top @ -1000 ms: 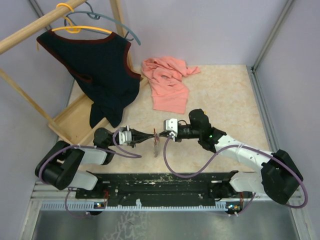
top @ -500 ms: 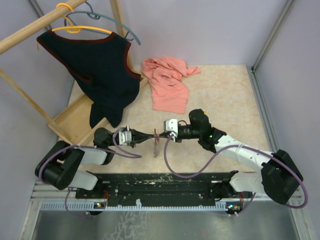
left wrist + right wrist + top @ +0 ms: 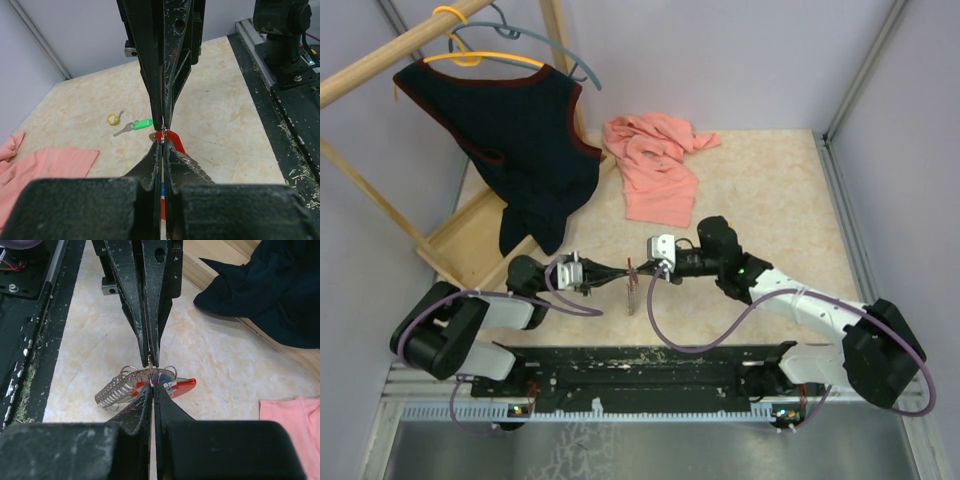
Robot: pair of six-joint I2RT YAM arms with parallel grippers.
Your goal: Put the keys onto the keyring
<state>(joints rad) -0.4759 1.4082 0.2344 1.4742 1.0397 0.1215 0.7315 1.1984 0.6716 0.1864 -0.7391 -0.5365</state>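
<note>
Left gripper (image 3: 620,272) and right gripper (image 3: 644,270) meet tip to tip over the near middle of the table (image 3: 770,190). Both are fully closed, and each seems to pinch thin metal of the keyring (image 3: 633,288), which hangs just under the tips.

Over the last second almost nothing has changed. The right arm's wrist has crept very slightly, both jaws stay clamped, and the keyring has not moved. This looks like a fine adjustment or a pause while the ring is held between the arms. No key can be seen threaded on it yet, so most of the task is probably still ahead.

From above, a wooden rack (image 3: 460,245) with a dark vest (image 3: 525,150) stands well to the far left of the keyring. A pink cloth (image 3: 655,170) lies well beyond the keyring.

Only the left wrist view shows the keys. A green-headed key (image 3: 143,123) and a yellow-headed key (image 3: 113,119) lie flat on the table near each other, a little past the keyring and apart from it. In the overhead view the right arm seems to cover that spot. Only the right wrist view shows the keyring's grey side clearly. It is a row of wire loops beside the red curve, with one thin ring caught between the two sets of tips.
</note>
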